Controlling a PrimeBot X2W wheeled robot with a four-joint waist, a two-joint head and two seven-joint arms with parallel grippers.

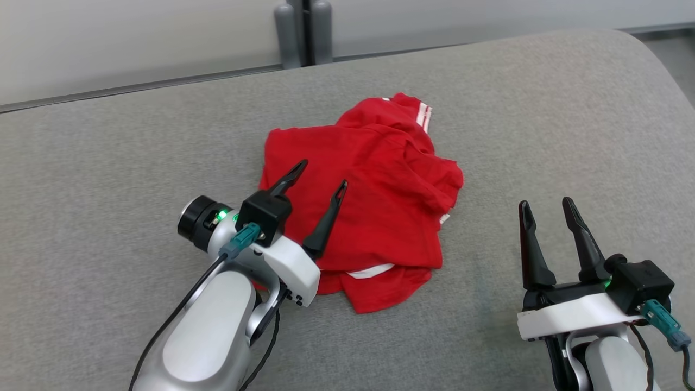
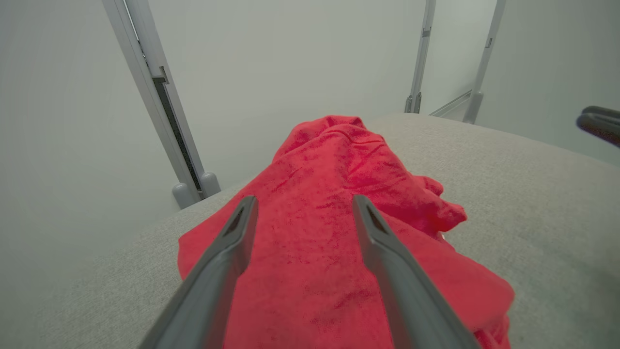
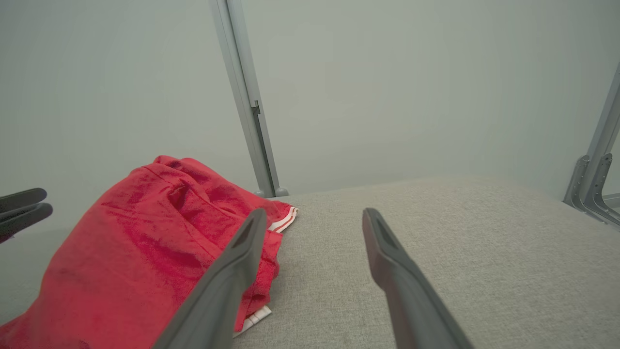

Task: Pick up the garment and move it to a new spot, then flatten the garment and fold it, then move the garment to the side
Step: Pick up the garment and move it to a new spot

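A grey padded surface spread under everything. The crumpled red garment lay near its middle. The left gripper, fingers apart, hung over the garment's near-left part. The right gripper, also spread, stood apart over bare padding. Two grey posts rose behind.

Grey fabric surface, pale wall, twin grey posts behind

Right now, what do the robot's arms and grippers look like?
The left gripper and right gripper each have two long dark fingers, a white housing, a black block with a teal plug, black cable and green light; forearms are pale grey.
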